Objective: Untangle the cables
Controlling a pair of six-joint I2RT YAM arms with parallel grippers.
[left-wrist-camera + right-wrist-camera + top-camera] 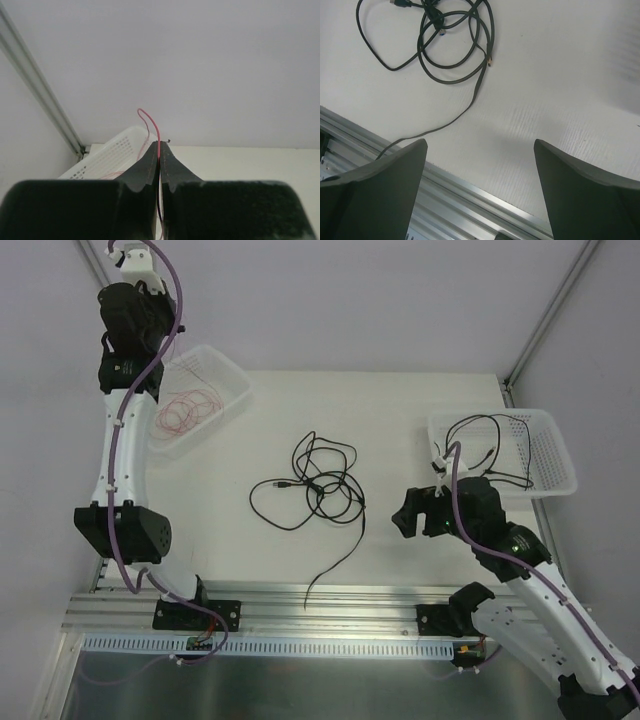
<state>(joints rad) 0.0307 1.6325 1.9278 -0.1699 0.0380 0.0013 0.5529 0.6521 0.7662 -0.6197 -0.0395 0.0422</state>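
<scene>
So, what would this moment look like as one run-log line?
left pincer: shut on red cable, near left basket | right pincer: open, empty | black cables: tangled mid-table

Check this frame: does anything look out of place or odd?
One loose end of the black cable tangle trails away to the near edge of the table by the metal rail. Nothing looks damaged or spilled.

Two baskets (232, 375) (548, 445), two arms (120, 440) (525, 565), one black cable tangle (316, 484), one red cable bundle (185, 410).

Cable tangle (318, 485) lies on the table (420, 410) centre — left basket (228, 367) behind-left, right basket (556, 445) rightward, each holding cables.
</scene>
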